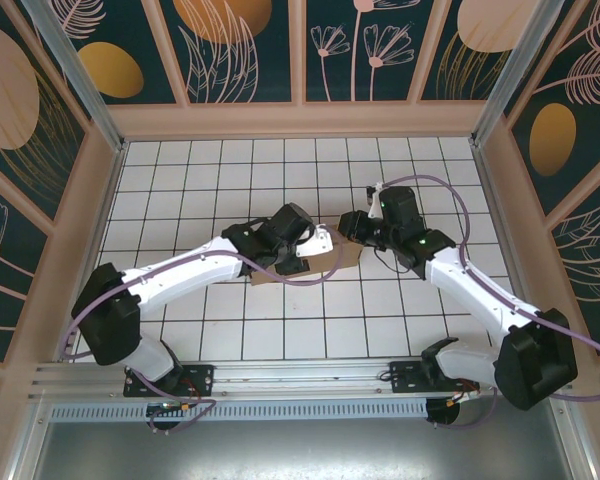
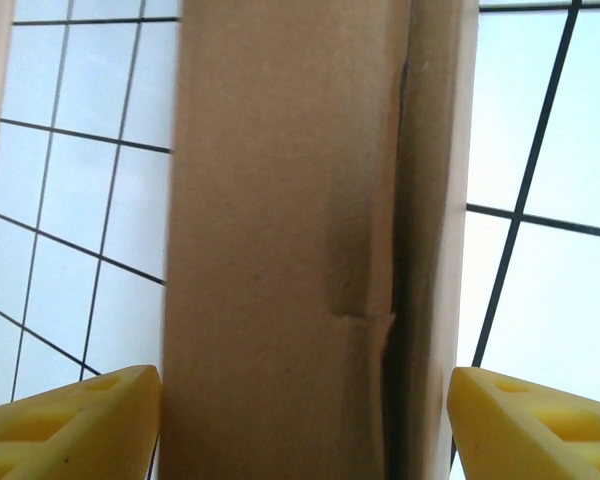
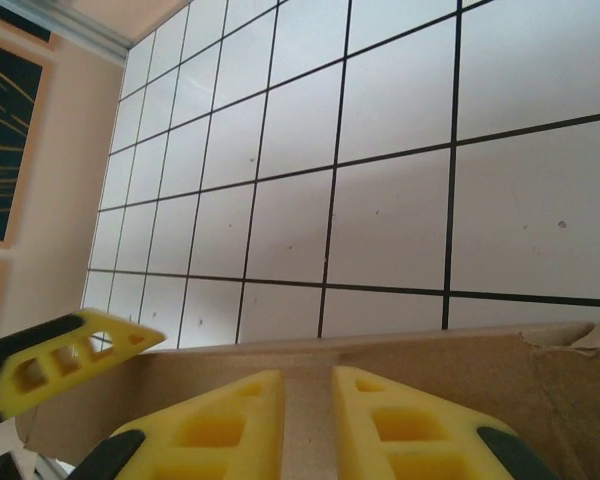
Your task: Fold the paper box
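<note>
White tiles ruled with dark lines cover the table [image 1: 230, 180], which is fenced by walls [image 1: 240, 50] painted with pale flowers on deep teal. Near the middle of the table sits the paper box [image 1: 335, 262], plain brown cardboard. It is largely covered from above by my two wrists, which meet over it. My left arm [image 1: 180, 265] reaches in from the left and my right arm [image 1: 470, 285] from the right, each trailing a purple cable [image 1: 480, 262].

From the left wrist, my left fingers [image 2: 70, 425] stand wide apart, one yellow tip at each lower corner. A tall band of cardboard rises between them and fills the gap, and each tip sits just beside one of its edges. A dark seam divides the band into a broad panel and a narrower strip on the right, with a crumpled nick partway along.

From the right wrist, my right fingers [image 3: 400, 430] are drawn close together at the box's upper edge, with a thin sliver of cardboard showing between the yellow pads. The brown wall runs off to both sides, and bare tiles lie beyond it.
</note>
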You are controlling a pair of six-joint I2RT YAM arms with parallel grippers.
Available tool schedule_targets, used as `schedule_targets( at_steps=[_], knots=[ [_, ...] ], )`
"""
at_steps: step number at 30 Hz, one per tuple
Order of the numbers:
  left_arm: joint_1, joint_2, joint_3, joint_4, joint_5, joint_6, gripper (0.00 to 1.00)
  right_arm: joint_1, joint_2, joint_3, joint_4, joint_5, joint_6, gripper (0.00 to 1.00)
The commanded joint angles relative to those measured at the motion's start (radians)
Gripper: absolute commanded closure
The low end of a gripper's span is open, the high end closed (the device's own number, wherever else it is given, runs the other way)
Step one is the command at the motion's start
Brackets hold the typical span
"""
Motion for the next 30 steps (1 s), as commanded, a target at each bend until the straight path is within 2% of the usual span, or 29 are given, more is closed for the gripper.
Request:
schedule_targets(
  at_steps=[1, 4, 8, 11, 13, 15, 16, 20, 24, 26, 30],
  knots=[
    [-0.002, -0.09, -0.009, 0.08, 0.018, -0.061, 0.25, 0.014, 0.013, -0.033, -0.016, 0.086, 0.038, 0.79],
    [-0.002, -0.145, -0.03, 0.081, 0.036, -0.105, 0.25, 0.016, 0.018, -0.028, -0.009, 0.108, 0.041, 0.78],
    [-0.001, -0.237, -0.05, 0.045, 0.154, -0.19, 0.29, 0.015, 0.031, -0.017, -0.008, 0.113, 0.043, 0.78],
    [0.0, -0.32, -0.073, 0.102, 0.198, -0.299, 0.35, 0.021, 0.038, -0.009, -0.008, 0.112, 0.044, 0.78],
    [-0.001, -0.36, -0.085, 0.171, 0.175, -0.404, 0.5, 0.028, 0.038, -0.009, -0.006, 0.115, 0.041, 0.78],
    [0.0, -0.367, -0.078, 0.223, 0.088, -0.56, 0.96, 0.037, 0.037, -0.007, -0.007, 0.121, 0.037, 0.78],
    [0.0, -0.352, -0.061, 0.222, 0.065, -0.636, 1.0, 0.04, 0.039, -0.006, -0.008, 0.121, 0.037, 0.78],
    [0.0, -0.279, -0.052, 0.252, 0.168, -0.87, 1.0, 0.04, 0.047, -0.004, -0.008, 0.119, 0.037, 0.78],
    [0.009, -0.249, -0.112, 0.319, 0.17, -1.091, 1.0, 0.039, 0.048, -0.007, -0.012, 0.136, 0.037, 0.78],
    [0.018, -0.247, -0.156, 0.364, 0.175, -1.155, 1.0, 0.04, 0.049, -0.009, -0.007, 0.136, 0.041, 0.78],
    [0.041, -0.249, -0.24, 0.419, 0.158, -1.199, 1.0, 0.061, 0.05, -0.008, -0.004, 0.136, 0.044, 0.78]
  ],
)
